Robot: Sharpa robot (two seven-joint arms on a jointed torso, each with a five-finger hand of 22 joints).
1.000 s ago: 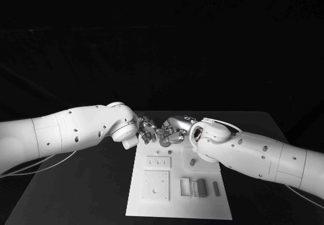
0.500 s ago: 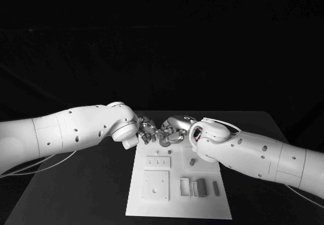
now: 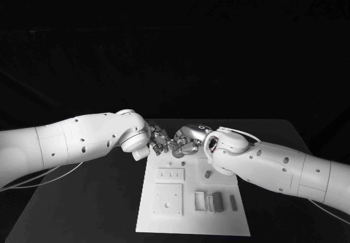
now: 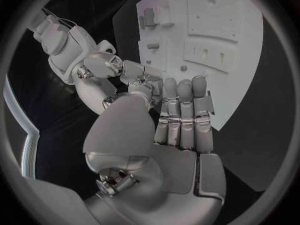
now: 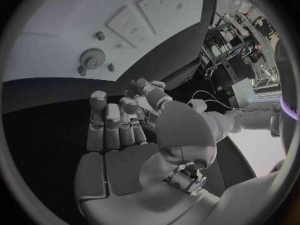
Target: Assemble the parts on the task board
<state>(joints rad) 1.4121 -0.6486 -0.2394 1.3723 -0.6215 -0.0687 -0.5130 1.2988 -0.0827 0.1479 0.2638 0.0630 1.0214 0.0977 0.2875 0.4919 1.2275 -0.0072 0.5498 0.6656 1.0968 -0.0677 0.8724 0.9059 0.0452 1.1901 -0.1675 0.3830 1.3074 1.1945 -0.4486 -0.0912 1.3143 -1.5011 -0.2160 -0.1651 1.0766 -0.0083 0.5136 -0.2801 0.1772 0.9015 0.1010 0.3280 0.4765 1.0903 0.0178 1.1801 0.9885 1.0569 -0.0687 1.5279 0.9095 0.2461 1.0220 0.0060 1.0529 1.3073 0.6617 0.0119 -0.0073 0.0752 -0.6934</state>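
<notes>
Black tabletop [image 3: 87, 202] carries the white task board [image 3: 164, 223], at whose far end the left hand [image 3: 158, 142] and right hand [image 3: 188, 143] meet fingertip to fingertip, seemingly passing a small part, though whether either grips anything I cannot tell.
</notes>
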